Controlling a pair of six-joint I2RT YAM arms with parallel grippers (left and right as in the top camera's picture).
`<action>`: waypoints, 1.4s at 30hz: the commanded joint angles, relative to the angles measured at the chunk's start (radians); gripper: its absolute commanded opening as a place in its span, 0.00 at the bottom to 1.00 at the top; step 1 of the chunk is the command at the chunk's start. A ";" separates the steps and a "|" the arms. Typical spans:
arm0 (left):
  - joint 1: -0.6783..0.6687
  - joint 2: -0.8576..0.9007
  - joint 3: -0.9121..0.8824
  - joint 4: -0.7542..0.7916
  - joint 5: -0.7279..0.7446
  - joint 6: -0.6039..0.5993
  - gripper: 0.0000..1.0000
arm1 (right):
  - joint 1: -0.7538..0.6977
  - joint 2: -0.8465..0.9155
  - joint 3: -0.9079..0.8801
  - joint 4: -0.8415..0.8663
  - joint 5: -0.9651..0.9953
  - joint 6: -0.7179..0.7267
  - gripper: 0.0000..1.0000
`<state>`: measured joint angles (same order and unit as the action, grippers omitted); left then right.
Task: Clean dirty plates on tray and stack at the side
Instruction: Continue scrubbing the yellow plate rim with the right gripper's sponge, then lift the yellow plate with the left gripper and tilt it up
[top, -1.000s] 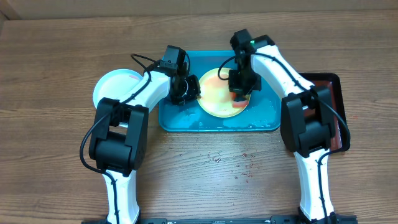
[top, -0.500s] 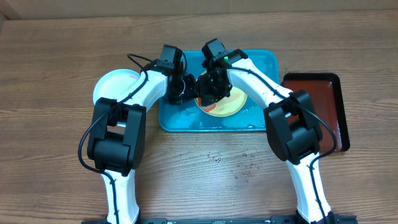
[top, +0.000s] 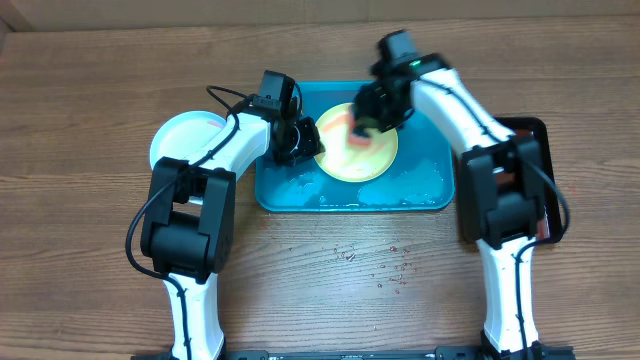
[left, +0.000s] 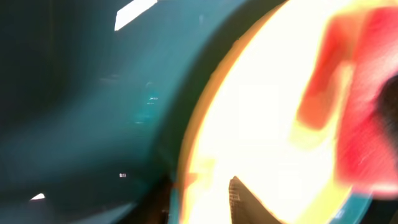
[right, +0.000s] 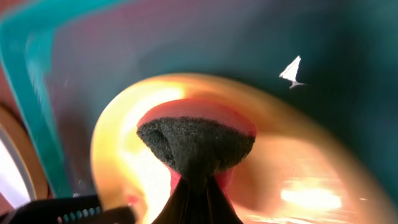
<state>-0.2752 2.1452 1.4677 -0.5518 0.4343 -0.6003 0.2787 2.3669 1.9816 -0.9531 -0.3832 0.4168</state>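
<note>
Currently, scrubbing is in hand: right gripper pinches a sponge on the plate in the tray; left gripper, state indeterminate, must brace the rim.

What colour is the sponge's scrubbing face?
The sponge face is dark grey, best seen in right wrist view.

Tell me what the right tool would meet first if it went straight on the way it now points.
Most likely the yellow-green plate: the sponge held in the right tool faces its surface, though contact is unclear in the blur.
</note>
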 joint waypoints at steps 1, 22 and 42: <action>-0.013 0.036 -0.012 -0.013 -0.023 0.000 0.50 | -0.038 -0.063 0.030 -0.039 0.008 -0.050 0.04; -0.096 0.037 -0.012 0.018 -0.185 -0.083 0.04 | -0.104 -0.119 0.030 -0.157 0.109 -0.119 0.04; -0.040 -0.232 0.283 -0.253 -0.559 0.489 0.04 | -0.090 -0.298 -0.114 -0.163 0.147 -0.079 0.04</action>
<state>-0.3077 2.0369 1.7008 -0.8127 0.0315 -0.2760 0.1780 2.0544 1.9320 -1.1549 -0.2466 0.2955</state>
